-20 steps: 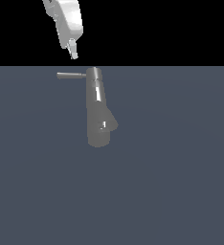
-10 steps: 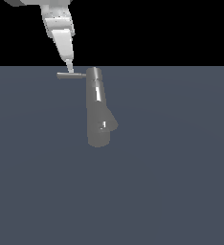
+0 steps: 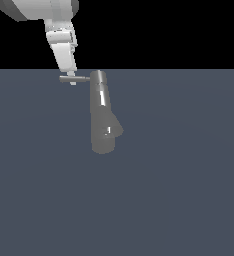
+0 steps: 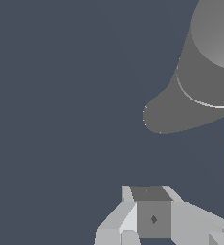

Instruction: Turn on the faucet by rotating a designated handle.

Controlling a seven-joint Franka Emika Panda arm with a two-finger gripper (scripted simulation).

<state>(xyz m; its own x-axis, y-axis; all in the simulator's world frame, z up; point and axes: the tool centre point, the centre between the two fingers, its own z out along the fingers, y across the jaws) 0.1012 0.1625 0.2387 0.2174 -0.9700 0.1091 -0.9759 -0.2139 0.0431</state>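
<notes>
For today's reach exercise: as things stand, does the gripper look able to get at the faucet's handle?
Probably yes. In the exterior view the gripper sits right at the handle, near its free end, with nothing between them. Whether they touch cannot be told.

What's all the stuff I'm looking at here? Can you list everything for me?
faucet: one, shiny grey metal column, standing on the floor near the middle of the exterior view.
spout: one, grey, short stub low on the faucet's side.
handle: one, thin grey rod, sticking out toward the exterior view's left from the faucet's narrower end.
floor: one, dark blue-grey, flat, under everything.
robot arm: one, white, entering from the exterior view's upper left.
gripper: one, white, fingertips right at the handle; grasp unclear.
</notes>
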